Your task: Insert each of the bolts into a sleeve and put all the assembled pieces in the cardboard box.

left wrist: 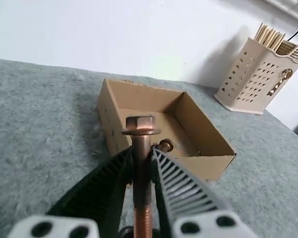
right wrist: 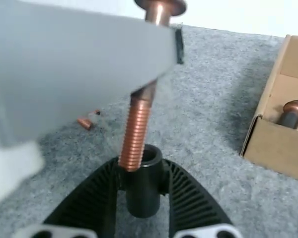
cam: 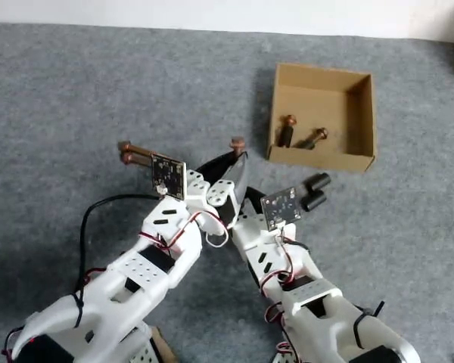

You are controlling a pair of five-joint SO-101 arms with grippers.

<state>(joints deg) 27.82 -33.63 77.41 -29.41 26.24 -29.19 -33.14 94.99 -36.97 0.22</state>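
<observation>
My left gripper (left wrist: pixel 142 154) is shut on a copper bolt (left wrist: pixel 140 148), head toward the cardboard box (left wrist: pixel 139 97). In the high view the bolt head (cam: pixel 237 142) sticks out past the left gripper (cam: pixel 233 168) at mid-table. My right gripper (right wrist: pixel 141 166) is shut on a black sleeve (right wrist: pixel 141 196) held mouth up. The bolt's threaded end (right wrist: pixel 134 136) is near the sleeve's mouth, still outside the rim. The box (cam: pixel 318 157) holds two assembled pieces (cam: pixel 287 131) (cam: pixel 315 138).
Two loose bolts (cam: pixel 132 154) lie on the grey mat left of the arms. Two loose black sleeves (cam: pixel 315 190) lie below the box, right of the grippers. A cream holder of wooden sticks (left wrist: pixel 260 74) stands beyond the box.
</observation>
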